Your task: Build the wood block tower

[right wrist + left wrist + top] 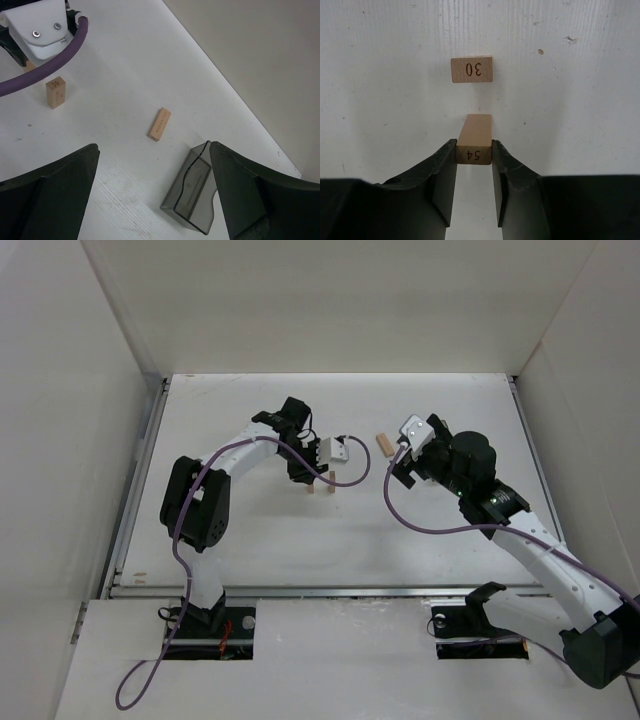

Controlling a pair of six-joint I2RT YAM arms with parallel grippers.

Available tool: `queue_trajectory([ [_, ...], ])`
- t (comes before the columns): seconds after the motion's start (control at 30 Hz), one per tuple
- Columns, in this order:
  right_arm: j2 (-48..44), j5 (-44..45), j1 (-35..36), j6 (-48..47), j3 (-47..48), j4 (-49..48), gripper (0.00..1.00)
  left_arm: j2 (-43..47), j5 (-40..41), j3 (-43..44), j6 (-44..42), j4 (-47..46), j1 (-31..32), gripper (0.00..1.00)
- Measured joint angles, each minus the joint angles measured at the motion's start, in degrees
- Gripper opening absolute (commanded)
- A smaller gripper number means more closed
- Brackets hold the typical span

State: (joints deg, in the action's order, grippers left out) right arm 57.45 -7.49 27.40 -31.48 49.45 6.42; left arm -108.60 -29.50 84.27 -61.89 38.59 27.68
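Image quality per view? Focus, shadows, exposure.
Left wrist: sharp, numerals legible on the held block and the standing block, soft shadows. Right wrist: fingers nearly black, lying plank print unreadable. Top external: even light, no glare.

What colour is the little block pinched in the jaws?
Light tan wood block, numbered 54; clearest in left wrist view.

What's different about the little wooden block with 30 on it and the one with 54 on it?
The small light-tan wooden block marked 30 stands free on the white table, touched by nothing; the small light-tan wooden block marked 54 is pinched between the fingers of the left gripper. Their printed numbers differ, 30 against 54. Both are the same pale wood, with the number on an end face.
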Motion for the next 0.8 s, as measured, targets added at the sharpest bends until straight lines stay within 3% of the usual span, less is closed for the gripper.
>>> queue_trajectory([
  [0.17, 0.0, 0.0, 0.0, 0.0, 0.0, 0.0, 0.97, 0.0, 0.1, 0.0, 0.5, -0.2, 0.1, 0.32],
  [0.37, 0.0, 0.0, 0.0, 0.0, 0.0, 0.0, 0.97, -0.1, 0.2, 0.0, 0.9, -0.1, 0.1, 0.36],
  [0.6, 0.0, 0.0, 0.0, 0.0, 0.0, 0.0, 0.97, -0.1, 0.3, 0.0, 0.7, 0.3, 0.1, 0.50],
  [0.7, 0.0, 0.0, 0.0, 0.0, 0.0, 0.0, 0.97, -0.1, 0.5, 0.0, 0.5, 0.3, 0.1, 0.64],
  [0.73, 0.0, 0.0, 0.0, 0.0, 0.0, 0.0, 0.97, -0.1, 0.6, 0.0, 0.4, 0.3, 0.1, 0.80],
  [0.8, 0.0, 0.0, 0.0, 0.0, 0.0, 0.0, 0.97, -0.1, 0.8, 0.0, 0.2, 0.4, 0.1, 0.81],
])
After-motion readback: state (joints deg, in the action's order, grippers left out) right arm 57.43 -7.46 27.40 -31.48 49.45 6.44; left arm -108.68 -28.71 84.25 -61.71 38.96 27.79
